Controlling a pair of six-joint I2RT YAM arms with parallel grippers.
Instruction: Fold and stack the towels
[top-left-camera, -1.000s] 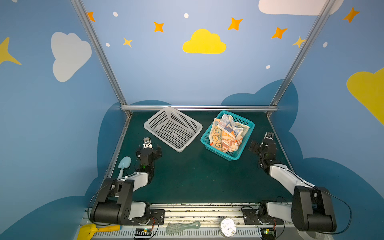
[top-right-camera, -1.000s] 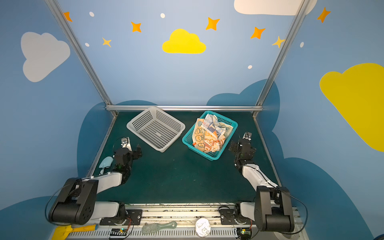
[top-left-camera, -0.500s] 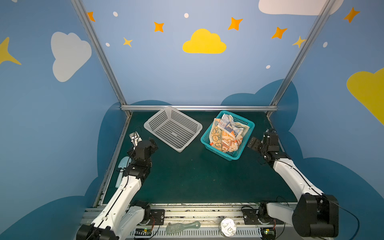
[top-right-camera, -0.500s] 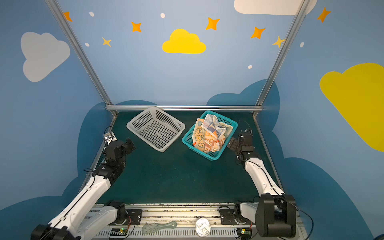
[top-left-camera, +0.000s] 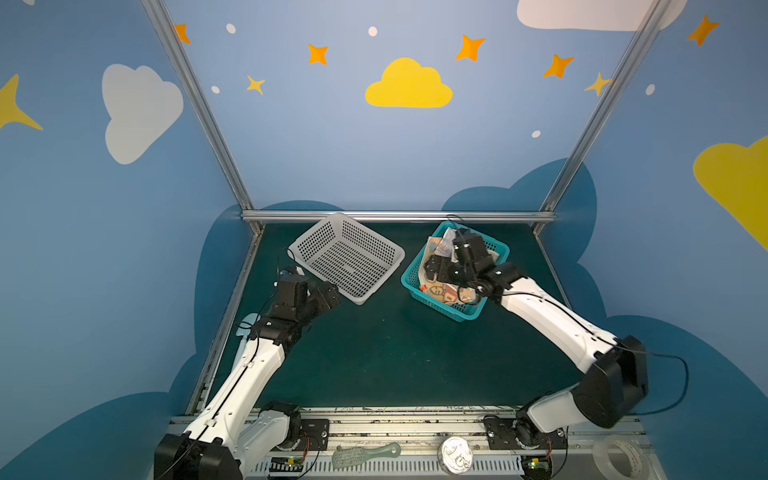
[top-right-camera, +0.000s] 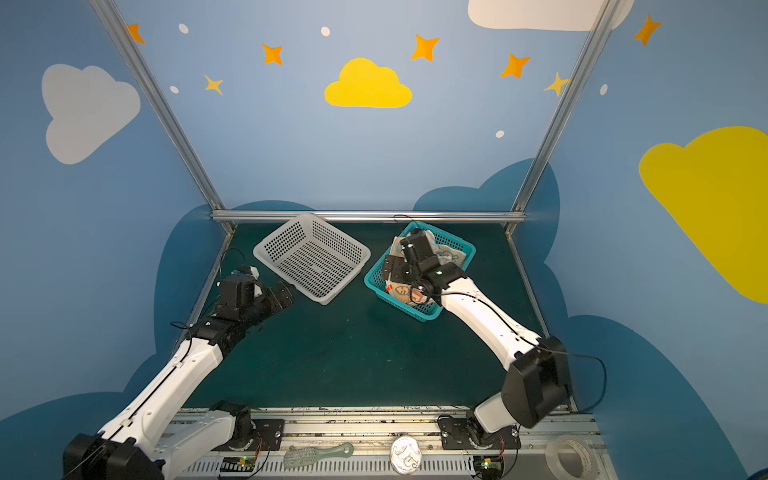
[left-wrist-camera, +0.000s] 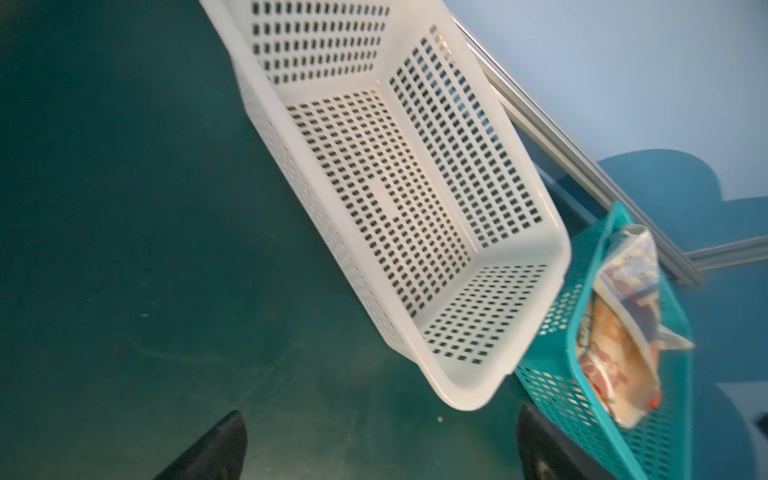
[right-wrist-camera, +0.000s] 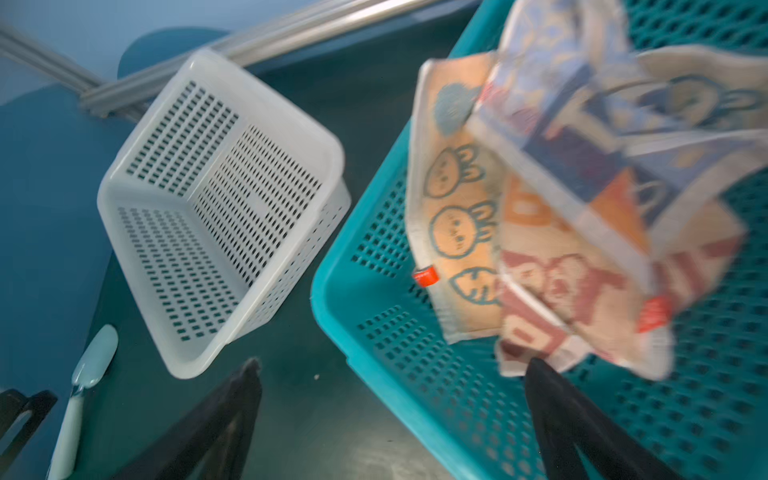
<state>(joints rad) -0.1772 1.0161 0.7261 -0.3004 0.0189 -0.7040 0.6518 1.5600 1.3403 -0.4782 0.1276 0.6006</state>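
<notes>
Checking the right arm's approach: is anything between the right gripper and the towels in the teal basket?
Nothing covers the towels, heaped in the teal basket. The open right gripper is above the towels, with both fingers over the inside of the basket.

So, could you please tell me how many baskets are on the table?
2: the white basket at back left, and the teal basket right of it, holding the towels.
</notes>
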